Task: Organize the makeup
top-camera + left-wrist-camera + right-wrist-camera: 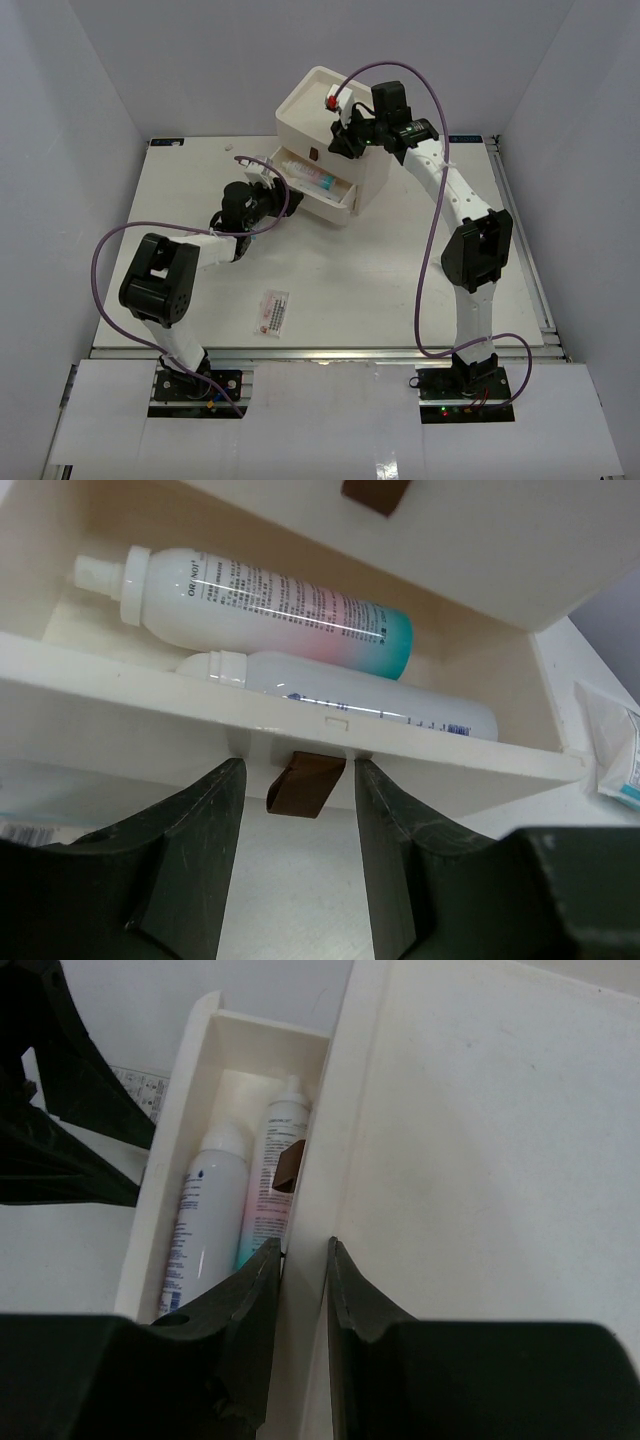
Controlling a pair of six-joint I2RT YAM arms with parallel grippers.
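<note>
My left hand (pixel 299 772) spread astride drawer pull (pixel 306 788) — two bottles (pixel 300 610) stowed beyond; sachet (pixel 272 312) behind hand unsorted.

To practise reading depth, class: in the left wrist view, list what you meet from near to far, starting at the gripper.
left gripper → small brown pull tab → cream plastic drawer's front wall → white cylindrical bottle with blue print → white cylindrical bottle fading pink to teal
</note>
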